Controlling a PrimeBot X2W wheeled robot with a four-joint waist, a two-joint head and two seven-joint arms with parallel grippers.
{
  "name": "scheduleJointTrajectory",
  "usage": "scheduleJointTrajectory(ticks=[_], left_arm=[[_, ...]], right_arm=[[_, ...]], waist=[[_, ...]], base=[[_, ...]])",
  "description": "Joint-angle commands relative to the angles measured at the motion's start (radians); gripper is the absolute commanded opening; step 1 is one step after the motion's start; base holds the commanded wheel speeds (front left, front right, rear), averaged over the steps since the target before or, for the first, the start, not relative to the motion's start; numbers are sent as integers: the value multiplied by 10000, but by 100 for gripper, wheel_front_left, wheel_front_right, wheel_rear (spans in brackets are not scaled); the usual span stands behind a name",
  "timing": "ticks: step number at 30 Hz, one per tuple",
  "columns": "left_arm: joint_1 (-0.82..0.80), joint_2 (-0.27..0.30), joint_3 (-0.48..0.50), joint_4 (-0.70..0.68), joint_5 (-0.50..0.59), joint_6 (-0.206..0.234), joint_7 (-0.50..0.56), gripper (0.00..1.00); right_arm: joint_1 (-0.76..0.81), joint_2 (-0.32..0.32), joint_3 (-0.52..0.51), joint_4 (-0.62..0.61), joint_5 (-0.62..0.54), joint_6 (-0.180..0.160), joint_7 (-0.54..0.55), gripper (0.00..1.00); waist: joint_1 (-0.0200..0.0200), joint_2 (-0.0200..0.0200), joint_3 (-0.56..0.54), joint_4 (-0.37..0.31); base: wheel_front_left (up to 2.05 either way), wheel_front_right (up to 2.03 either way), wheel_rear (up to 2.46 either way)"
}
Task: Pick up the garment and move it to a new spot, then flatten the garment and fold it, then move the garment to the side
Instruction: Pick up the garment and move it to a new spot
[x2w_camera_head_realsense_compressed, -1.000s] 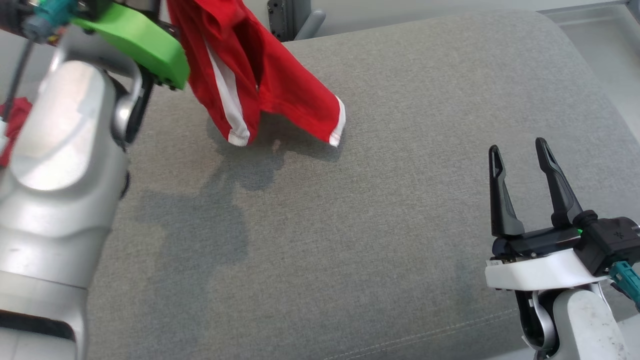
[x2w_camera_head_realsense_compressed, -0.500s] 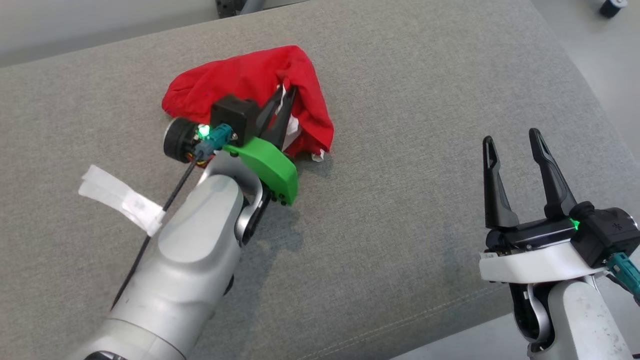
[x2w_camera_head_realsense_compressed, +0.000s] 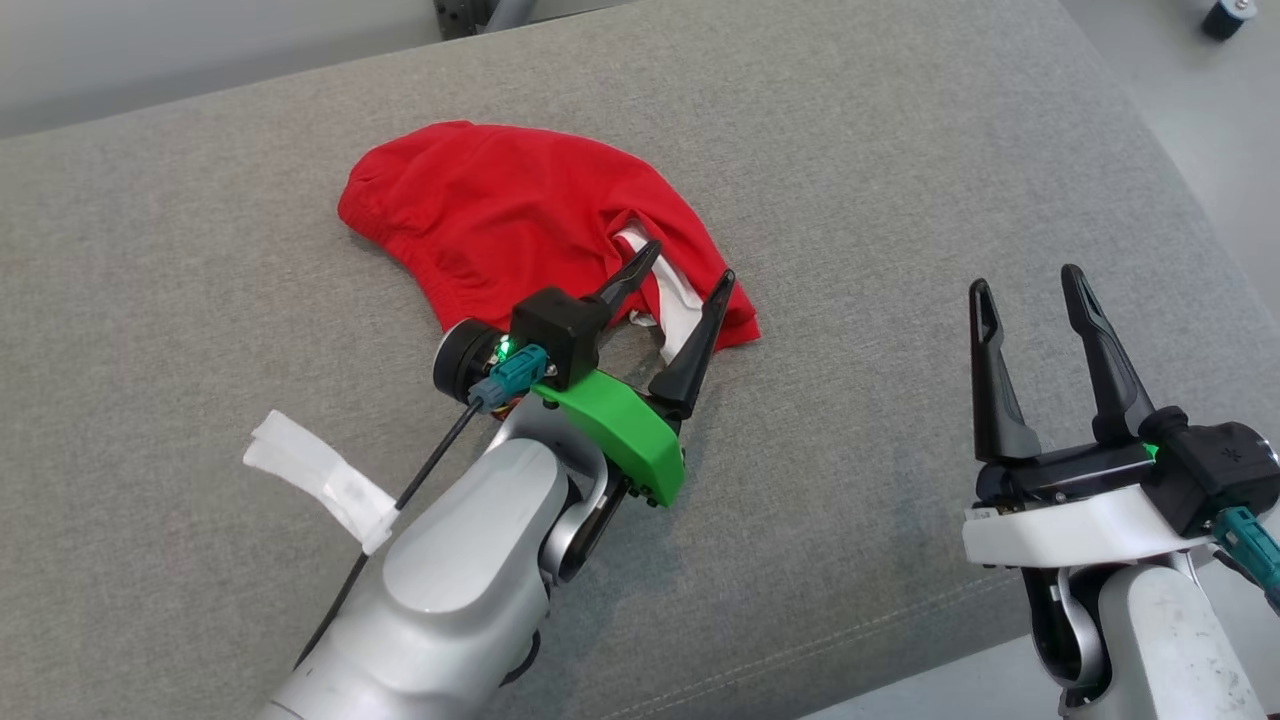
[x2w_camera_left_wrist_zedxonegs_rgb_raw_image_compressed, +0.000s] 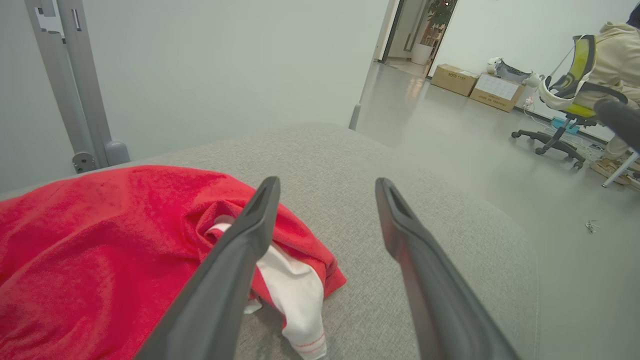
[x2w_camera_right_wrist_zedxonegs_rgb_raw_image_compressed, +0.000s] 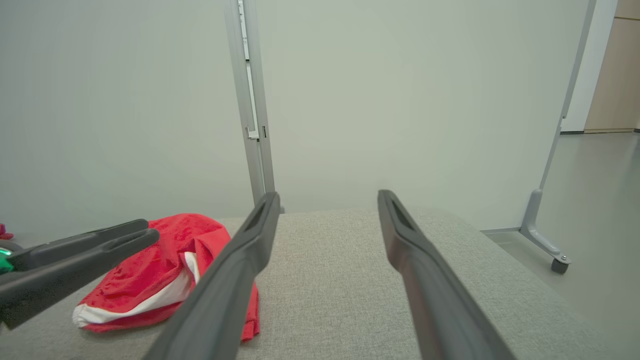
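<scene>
**A:** Where are the red shorts (x2w_camera_head_realsense_compressed: 500, 210)?

**B:** They lie in a crumpled heap on the gray cushion (x2w_camera_head_realsense_compressed: 900, 150), a bit left of the middle in the head view.

**A:** And the left pincer (x2w_camera_head_realsense_compressed: 690, 265)?

**B:** It is right at the near right end of the shorts. Its two fingers are spread wide and pinch nothing. The white stripe (x2w_camera_left_wrist_zedxonegs_rgb_raw_image_compressed: 295, 295) lies between them. I can't tell if a finger touches the cloth.

**A:** Which way do the shorts point?

**B:** Their long way runs from far left to near right. The bunched stretchy band is at the far left end. The end with the white stripe points at the left pincer.

**A:** What about the right pincer (x2w_camera_head_realsense_compressed: 1028, 282)?

**B:** It is spread wide too, with nothing in it. It is over bare cushion on the right, well apart from the shorts.

**A:** What else is there?

**B:** A green cover (x2w_camera_head_realsense_compressed: 620, 440) sits on the left wrist. White tape (x2w_camera_head_realsense_compressed: 320, 480) is stuck on a black cable (x2w_camera_head_realsense_compressed: 430, 465). Far off in the left wrist view, a person (x2w_camera_left_wrist_zedxonegs_rgb_raw_image_compressed: 617, 50) sits in an office chair (x2w_camera_left_wrist_zedxonegs_rgb_raw_image_compressed: 580, 60), and brown boxes (x2w_camera_left_wrist_zedxonegs_rgb_raw_image_compressed: 452, 79) stand on the floor.
</scene>
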Motion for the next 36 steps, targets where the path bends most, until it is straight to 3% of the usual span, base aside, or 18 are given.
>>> scheduleJointTrajectory(ticks=[1,10,13,22,30,36], left_arm=[[326,49,170,-274,-10,66,-25,100],[1777,40,1829,-1727,1322,180,-25,100],[2800,43,2979,-2450,1933,274,-25,100],[5197,51,5350,-3693,3227,906,-26,100],[6789,38,6871,-4471,3581,1041,-26,100],[7443,36,7318,-4793,3515,1005,-26,100]], right_arm=[[103,-17,-96,-2,-63,-7,-40,100],[366,-19,-369,142,-364,-7,-40,100],[554,-22,-520,267,-479,-7,-40,100],[937,-19,-717,538,-541,-7,-40,100],[1241,-20,-602,832,-426,-7,-40,100],[1328,-19,-569,980,-243,-7,-40,100]], waist=[[1,0,-249,329],[1,0,-867,1212],[1,0,-1224,1613],[1,0,-1707,2350],[1,0,-1859,2566],[1,0,-1878,2549]], base=[[0,0,0],[0,0,0],[0,0,0],[0,0,0],[0,0,0],[0,0,0]])
